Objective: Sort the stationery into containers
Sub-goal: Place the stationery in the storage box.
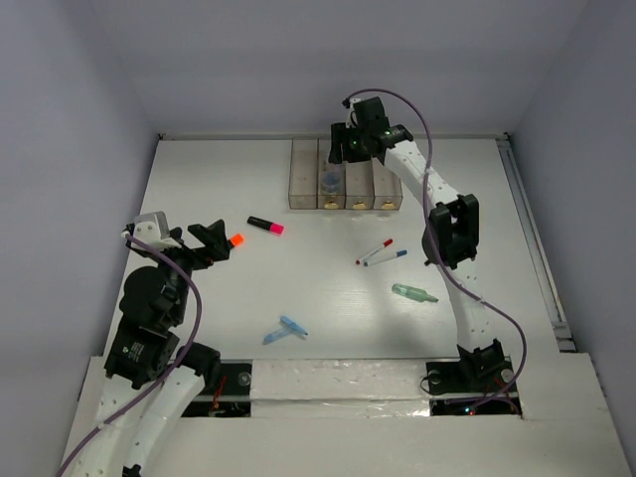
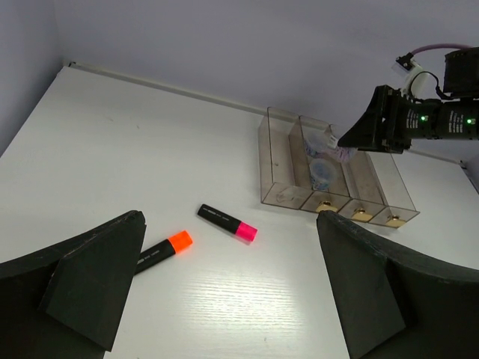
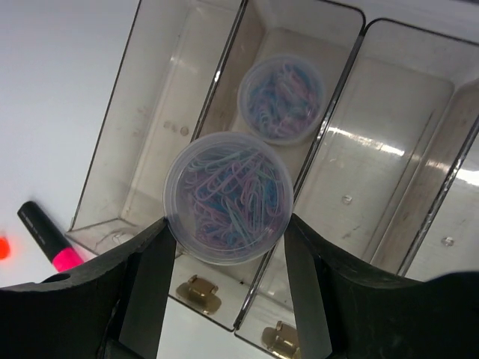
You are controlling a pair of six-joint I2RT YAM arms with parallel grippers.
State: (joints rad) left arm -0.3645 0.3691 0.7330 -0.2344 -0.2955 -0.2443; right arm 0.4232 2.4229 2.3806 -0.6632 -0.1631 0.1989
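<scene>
Four bins in a row at the far side of the bench, from above: hanging over the second from the left with the right claw, above the lower jar lying inside it. Hovering near the left edge with the left claw, spread wide, gripping nothing, just beside the orange marker.

From the left wrist: looking over the orange marker and the pink marker, both lying slantwise, apart, with the bins well beyond.

From the right wrist: clamping the held jar of paper clips between both fingers, hovering over the knob end of the second bin, overlapping in view the wall shared with the first bin. Probably needing a slight shift toward the third bin before lowering and releasing.
</scene>
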